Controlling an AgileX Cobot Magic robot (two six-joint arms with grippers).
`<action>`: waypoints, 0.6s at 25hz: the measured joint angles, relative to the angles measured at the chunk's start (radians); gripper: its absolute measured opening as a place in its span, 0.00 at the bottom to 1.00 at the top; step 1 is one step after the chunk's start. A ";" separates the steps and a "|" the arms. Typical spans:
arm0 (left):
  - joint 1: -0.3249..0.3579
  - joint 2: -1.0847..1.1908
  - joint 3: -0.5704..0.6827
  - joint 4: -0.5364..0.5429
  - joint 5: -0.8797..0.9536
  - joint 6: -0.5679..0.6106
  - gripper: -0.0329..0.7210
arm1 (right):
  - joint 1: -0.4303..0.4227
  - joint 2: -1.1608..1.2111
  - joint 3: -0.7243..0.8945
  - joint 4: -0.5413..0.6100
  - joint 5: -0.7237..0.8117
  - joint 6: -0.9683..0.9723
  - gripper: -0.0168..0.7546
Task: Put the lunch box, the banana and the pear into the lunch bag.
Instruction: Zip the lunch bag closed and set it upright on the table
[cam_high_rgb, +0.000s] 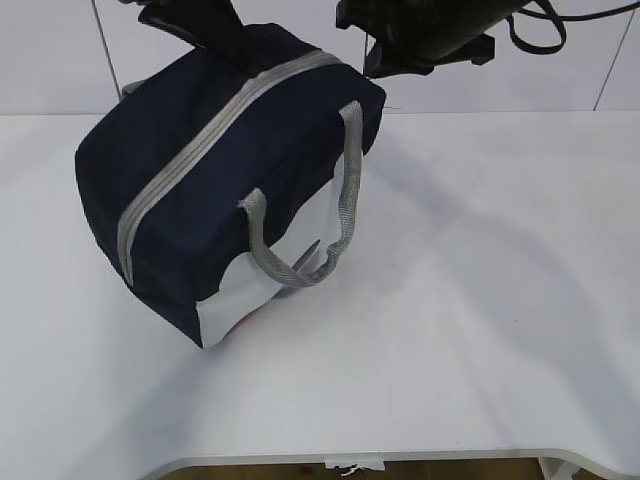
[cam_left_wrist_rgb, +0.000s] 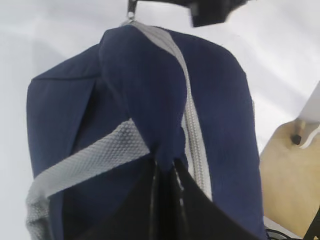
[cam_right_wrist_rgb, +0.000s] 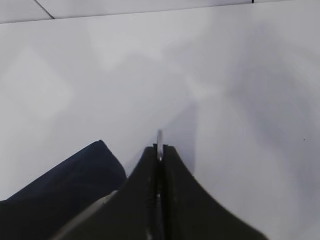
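Left end effector (cam_left_wrist_rgb: 165, 167) is clamped on the zipped lunch bag's (cam_high_rgb: 190, 170) fabric; right end effector (cam_right_wrist_rgb: 159, 150) pinches its metal zipper pull (cam_right_wrist_rgb: 159, 142) above the counter (cam_high_rgb: 480, 300)

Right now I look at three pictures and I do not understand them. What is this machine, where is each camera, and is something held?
It is a robot with two arms. One picture looks down at a white table; the other two come from cameras on the wrists. A zipped navy lunch bag is tipped up on the table. The left gripper is shut, pinching the bag's fabric. The right gripper is shut on a small metal piece, probably the zipper pull. No food or box is visible.
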 joint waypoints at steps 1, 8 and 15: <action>-0.001 -0.005 0.000 -0.002 0.004 0.000 0.04 | -0.002 0.004 0.000 0.000 0.005 0.000 0.02; -0.002 -0.017 0.002 -0.022 0.016 0.000 0.04 | -0.002 0.052 -0.006 0.002 0.024 0.000 0.02; -0.002 -0.017 0.004 -0.022 0.018 0.000 0.04 | -0.002 0.059 -0.008 0.010 0.036 0.000 0.02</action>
